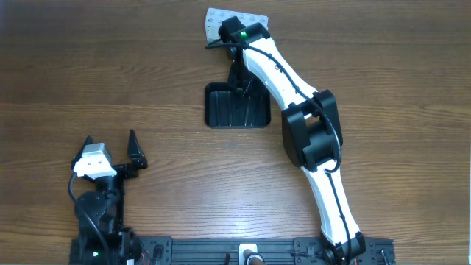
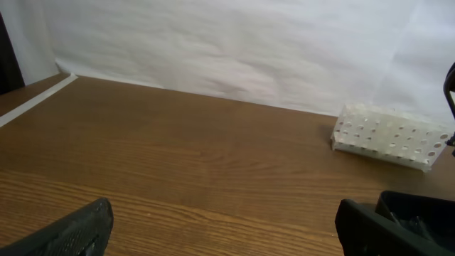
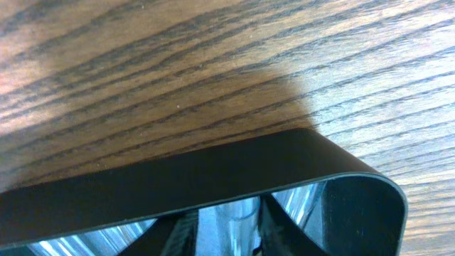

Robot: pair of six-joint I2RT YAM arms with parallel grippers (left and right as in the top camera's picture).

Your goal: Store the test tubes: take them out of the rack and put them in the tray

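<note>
Right claw (image 3: 229,208) opening over tray (image 3: 213,178) rim; left claw (image 1: 110,138) wide.

Right arm (image 1: 280,73) outstretched; left jaws apart.

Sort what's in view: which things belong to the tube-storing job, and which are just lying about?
Job:
white rack
black tray, with glassy shapes inside, probably tubes
right gripper, at the tray

Not in use:
left gripper, open, near its base
tape strip along the table edge
</note>
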